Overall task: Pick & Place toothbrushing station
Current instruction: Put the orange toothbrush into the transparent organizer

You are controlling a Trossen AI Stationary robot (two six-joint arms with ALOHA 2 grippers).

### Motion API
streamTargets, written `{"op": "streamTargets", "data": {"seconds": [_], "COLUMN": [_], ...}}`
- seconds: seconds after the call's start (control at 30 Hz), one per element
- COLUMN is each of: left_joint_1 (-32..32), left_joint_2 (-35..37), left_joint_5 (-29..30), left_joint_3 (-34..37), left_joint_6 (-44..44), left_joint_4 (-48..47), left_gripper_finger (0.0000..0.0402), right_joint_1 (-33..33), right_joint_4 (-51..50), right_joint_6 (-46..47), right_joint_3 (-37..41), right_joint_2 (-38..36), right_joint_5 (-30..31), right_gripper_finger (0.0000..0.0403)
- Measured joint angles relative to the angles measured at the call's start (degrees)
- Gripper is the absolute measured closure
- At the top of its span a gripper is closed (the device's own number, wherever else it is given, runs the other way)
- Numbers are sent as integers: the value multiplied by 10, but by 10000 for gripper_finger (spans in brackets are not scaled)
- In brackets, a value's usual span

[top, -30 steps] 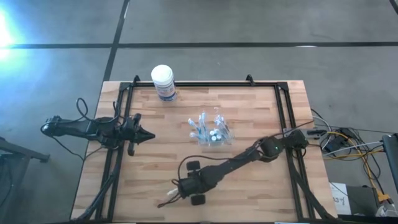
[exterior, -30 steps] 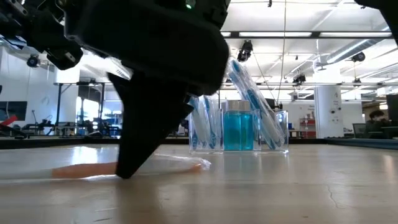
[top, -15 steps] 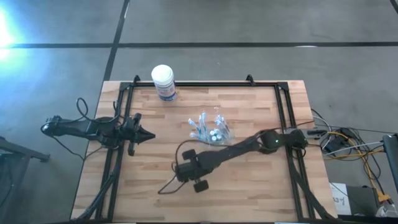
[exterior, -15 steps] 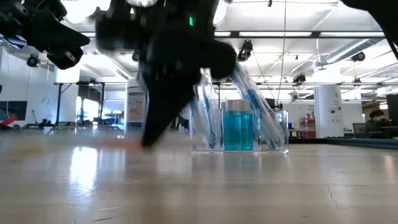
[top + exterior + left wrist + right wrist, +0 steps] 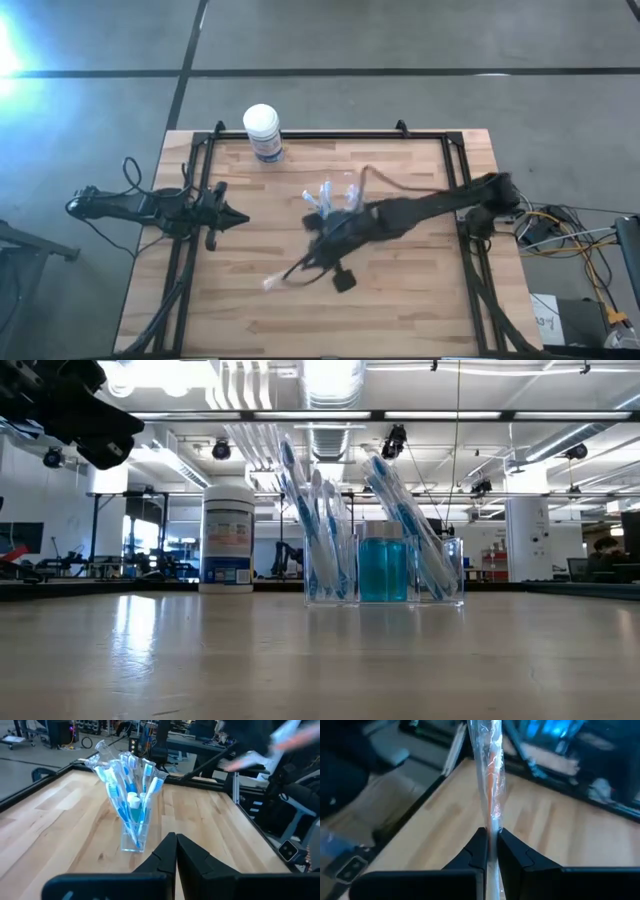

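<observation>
Right gripper (image 5: 292, 272), gripping a wrapped toothbrush (image 5: 491, 800), seemingly beside the toothbrushing station (image 5: 333, 204).

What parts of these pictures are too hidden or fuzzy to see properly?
- High view: the right gripper is smeared by motion, and its arm covers part of the toothbrush holder.
- Right wrist view: the wrapped toothbrush runs off the top edge; its head is unseen.
- Low view: the white tub label is too small to read.
- High view: the left gripper waits at the table's left.
</observation>
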State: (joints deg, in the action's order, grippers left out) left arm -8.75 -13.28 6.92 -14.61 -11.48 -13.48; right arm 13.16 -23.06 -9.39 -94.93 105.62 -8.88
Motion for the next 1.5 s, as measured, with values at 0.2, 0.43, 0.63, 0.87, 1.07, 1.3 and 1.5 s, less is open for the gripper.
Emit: {"op": "streamTargets", "data": {"seconds": [0.2, 0.43, 0.63, 0.87, 1.07, 1.3, 1.5], "left_joint_1": [0, 0, 0, 0, 0, 0, 1], "left_joint_2": [0, -7, -51, -147, -232, -334, -409], "left_joint_5": [0, 0, -1, -2, -1, 17, 23], "left_joint_3": [0, 0, 31, 72, 51, -13, -79], "left_joint_6": [17, 59, 79, 119, 117, 156, 180], "left_joint_4": [1, 3, 156, 343, 438, 467, 481], "left_gripper_finger": [390, 391, 397, 392, 392, 386, 361], "right_joint_1": [-41, -59, -60, -69, -71, -75, -78], "right_joint_4": [233, 551, 772, 868, 864, 866, 868], "right_joint_6": [33, 57, 47, 68, 68, 69, 69], "right_joint_3": [267, 515, 637, 693, 690, 668, 640], "right_joint_2": [-143, -233, -244, -239, -226, -201, -171], "right_joint_5": [-3, -4, -2, 16, 47, 50, 61], "right_gripper_finger": [385, 385, 385, 384, 384, 383, 383]}}
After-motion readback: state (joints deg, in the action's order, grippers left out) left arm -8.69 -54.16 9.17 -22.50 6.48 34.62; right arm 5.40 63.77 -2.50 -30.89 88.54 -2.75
